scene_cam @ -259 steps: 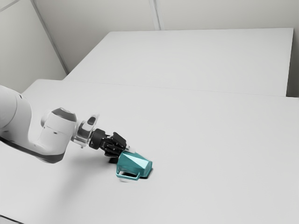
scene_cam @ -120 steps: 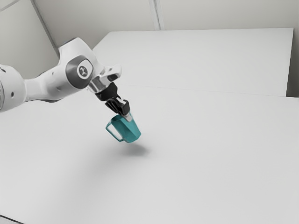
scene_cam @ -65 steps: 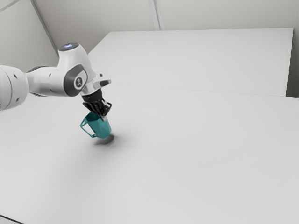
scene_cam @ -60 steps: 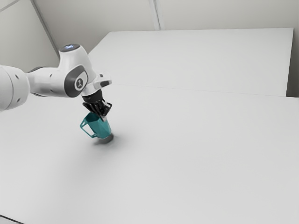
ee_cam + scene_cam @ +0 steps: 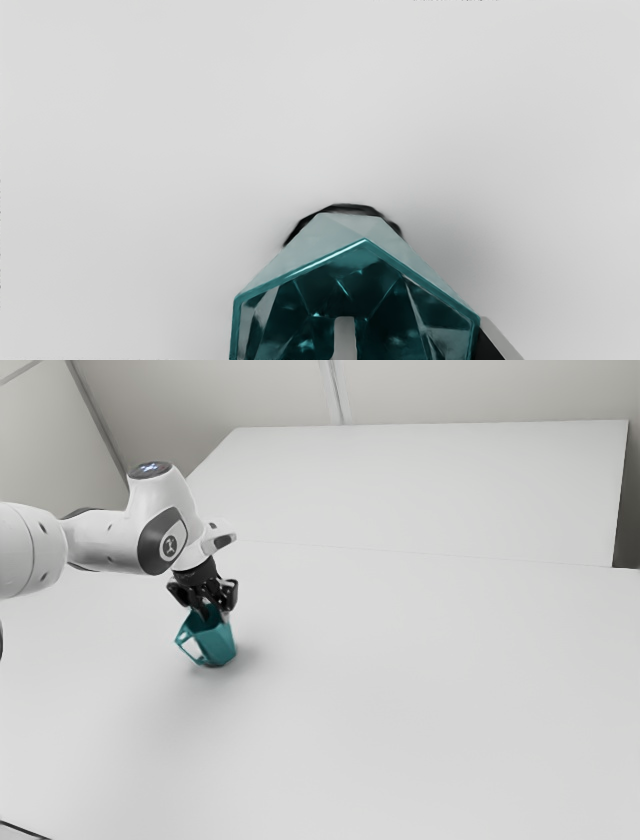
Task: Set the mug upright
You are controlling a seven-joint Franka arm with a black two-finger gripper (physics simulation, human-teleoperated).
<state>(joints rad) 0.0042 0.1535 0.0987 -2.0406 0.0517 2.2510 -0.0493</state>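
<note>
We've got 1 teal mug (image 5: 217,646) w/ 1 handle (image 5: 181,641), 1 robot arm (image 5: 110,541), 1 blk gripper (image 5: 214,617) w/ 2 fingers (image 5: 345,340), plus 2 wht tabletops (image 5: 430,700)!

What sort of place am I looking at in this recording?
Probably a sparse robotics lab or test room, rendered in simulation. A white robot arm reaches over a broad, plain white table, and pale, undecorated walls stand behind.
</note>
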